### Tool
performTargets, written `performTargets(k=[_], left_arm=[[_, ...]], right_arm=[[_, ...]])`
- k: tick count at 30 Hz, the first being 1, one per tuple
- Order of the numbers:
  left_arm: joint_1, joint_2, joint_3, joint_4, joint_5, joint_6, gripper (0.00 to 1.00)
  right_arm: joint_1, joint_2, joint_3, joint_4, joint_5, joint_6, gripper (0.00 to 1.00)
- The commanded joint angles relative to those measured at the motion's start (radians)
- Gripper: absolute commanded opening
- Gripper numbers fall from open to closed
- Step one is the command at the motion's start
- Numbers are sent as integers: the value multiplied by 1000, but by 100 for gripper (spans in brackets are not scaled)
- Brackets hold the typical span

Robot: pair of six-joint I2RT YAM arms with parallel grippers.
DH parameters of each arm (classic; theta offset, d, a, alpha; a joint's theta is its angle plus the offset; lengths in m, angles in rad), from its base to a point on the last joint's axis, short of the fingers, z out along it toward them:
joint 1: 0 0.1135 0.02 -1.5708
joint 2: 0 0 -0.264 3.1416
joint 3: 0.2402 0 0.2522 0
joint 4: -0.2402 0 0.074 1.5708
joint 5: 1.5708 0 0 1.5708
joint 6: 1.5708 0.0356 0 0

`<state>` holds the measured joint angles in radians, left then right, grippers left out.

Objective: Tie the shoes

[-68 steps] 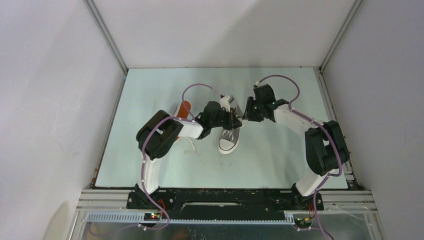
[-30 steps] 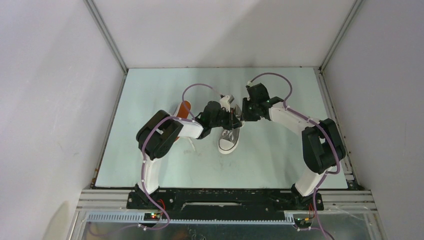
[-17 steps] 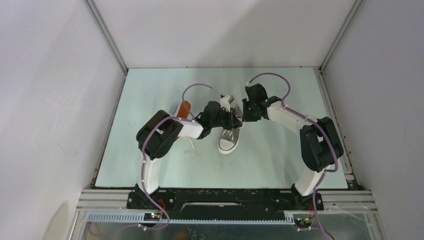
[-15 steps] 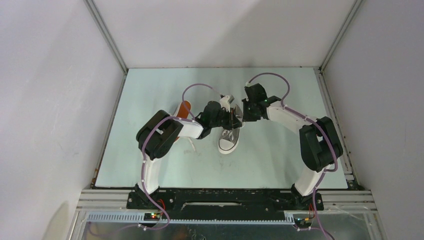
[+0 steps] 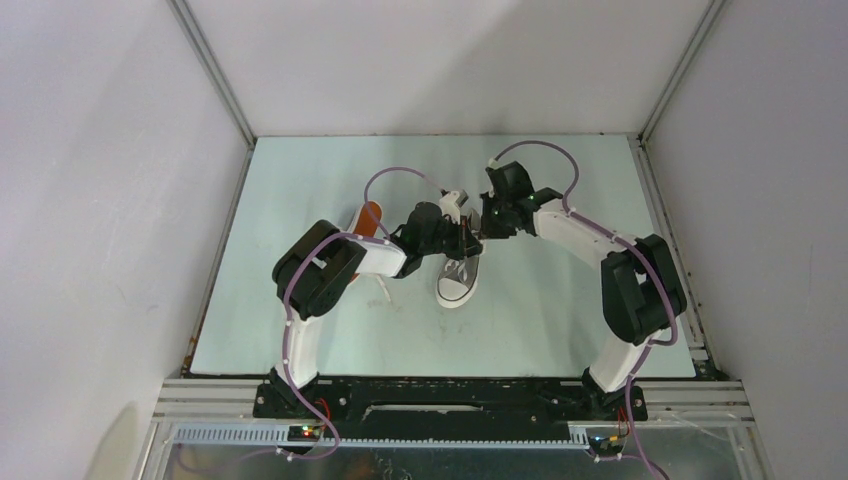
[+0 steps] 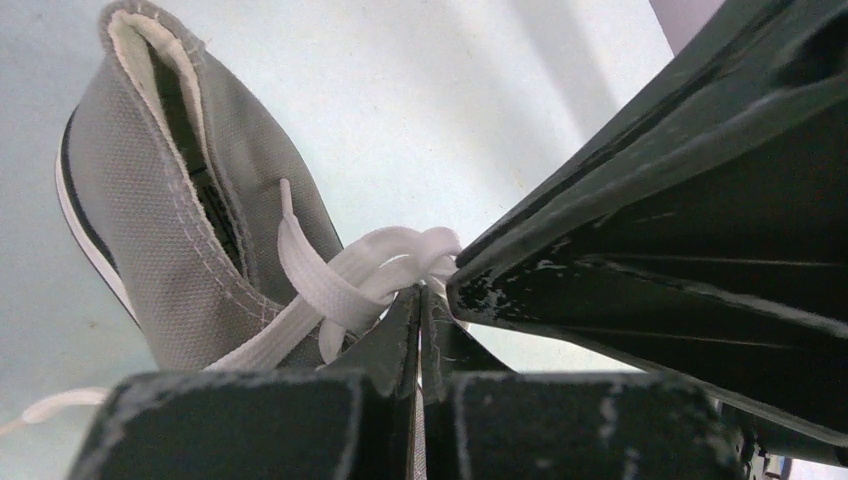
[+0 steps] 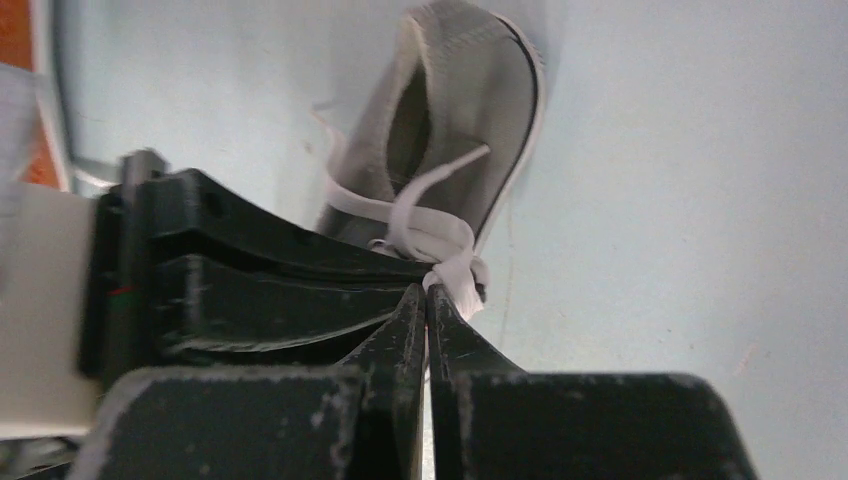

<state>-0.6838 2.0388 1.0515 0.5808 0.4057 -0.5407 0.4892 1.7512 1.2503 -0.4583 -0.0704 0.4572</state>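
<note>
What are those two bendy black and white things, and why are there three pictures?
They are two robot arms bolted to a table. One picture looks down from above. The other two come from small cameras on the wrists, so everything there looks very close. A grey shoe stands in the middle; a second shoe lies tipped over, orange sole showing. The left hand and right hand are both pinched shut on the white lace of the grey shoe.
</note>
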Motion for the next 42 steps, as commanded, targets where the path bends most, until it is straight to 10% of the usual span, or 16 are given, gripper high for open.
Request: performTargets(k=[1, 42], left_arm=[[13, 9, 8, -49, 5, 9, 0], [94, 98, -17, 194, 222, -448, 0]], right_arm=[[2, -62, 81, -6, -67, 29, 0], [-75, 41, 139, 201, -289, 201, 3]])
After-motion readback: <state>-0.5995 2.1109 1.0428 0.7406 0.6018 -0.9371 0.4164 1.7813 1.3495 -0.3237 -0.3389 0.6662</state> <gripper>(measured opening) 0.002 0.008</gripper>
